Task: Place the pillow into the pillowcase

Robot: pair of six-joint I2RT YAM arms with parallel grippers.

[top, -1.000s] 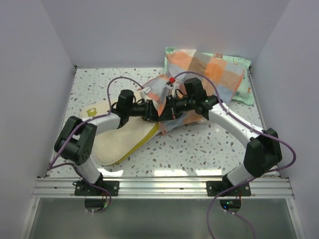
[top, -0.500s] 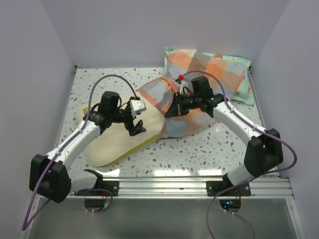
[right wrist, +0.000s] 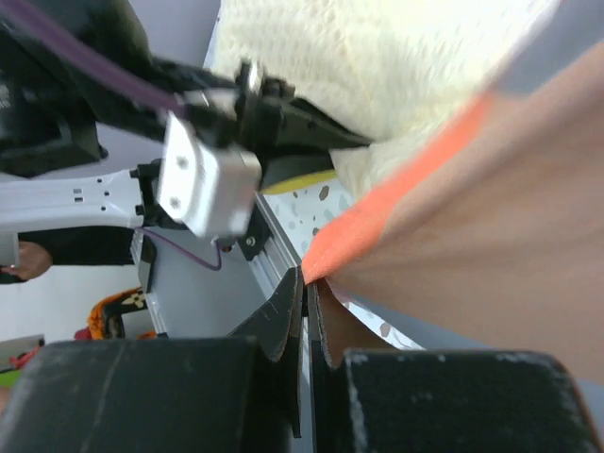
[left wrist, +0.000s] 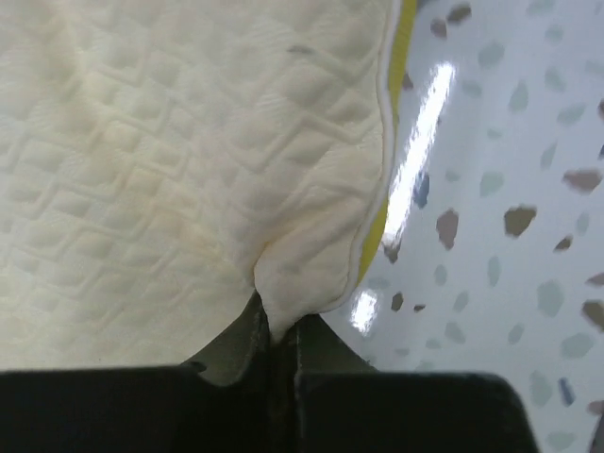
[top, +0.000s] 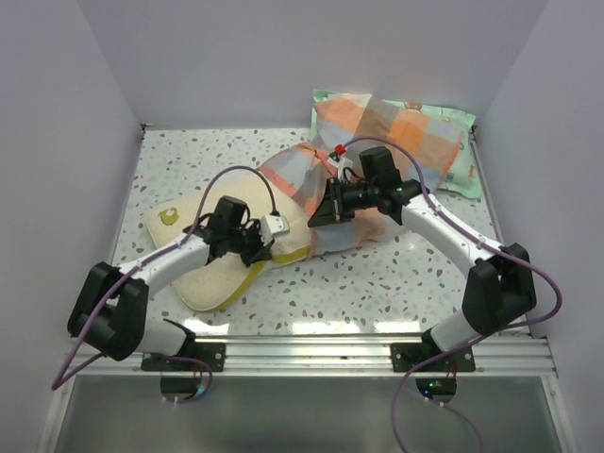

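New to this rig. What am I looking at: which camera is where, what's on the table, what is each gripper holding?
These are two robot arms bolted at the near edge of a speckled table. The wide picture comes from a fixed camera above and behind them. The two close-ups come from a camera on each wrist, looking along that arm's own fingers.

On the table lie a cream quilted pillow and a plaid pillowcase, with a mint-green pillow at the back.

The left gripper is shut on the cream pillow's edge. The right gripper is shut on the pillowcase's orange hem, close to the cream pillow's end.
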